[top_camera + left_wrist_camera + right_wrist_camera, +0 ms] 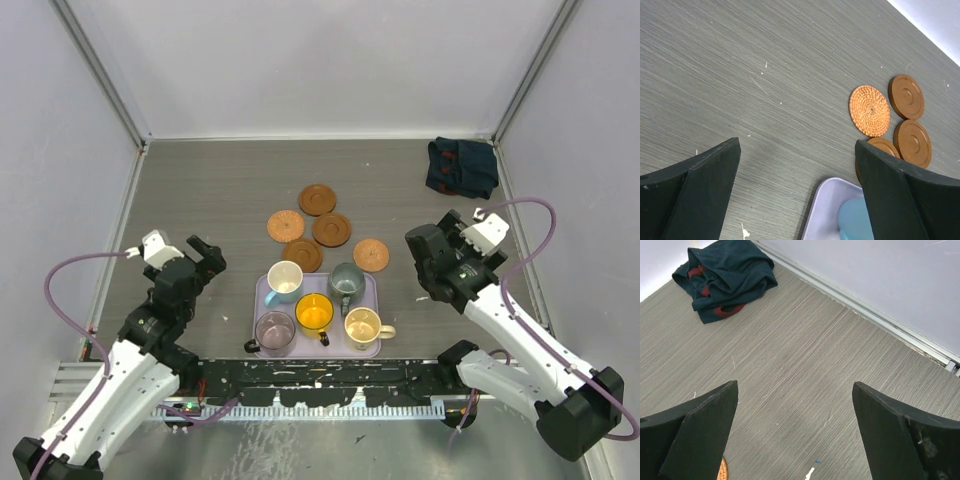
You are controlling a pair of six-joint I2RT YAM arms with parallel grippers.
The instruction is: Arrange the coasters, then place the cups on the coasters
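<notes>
My left gripper (796,143) and right gripper (794,385) gape empty; cups (314,312) fill the tray (373,297), coasters (331,229) cluster at its far edge.

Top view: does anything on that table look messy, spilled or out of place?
Only the crumpled dark cloth in the far right corner looks out of place: it lies bunched up, apart from everything else. The coasters sit in a loose, uneven cluster, and the cups stand upright on the lavender tray. Nothing looks spilled or broken.
</notes>
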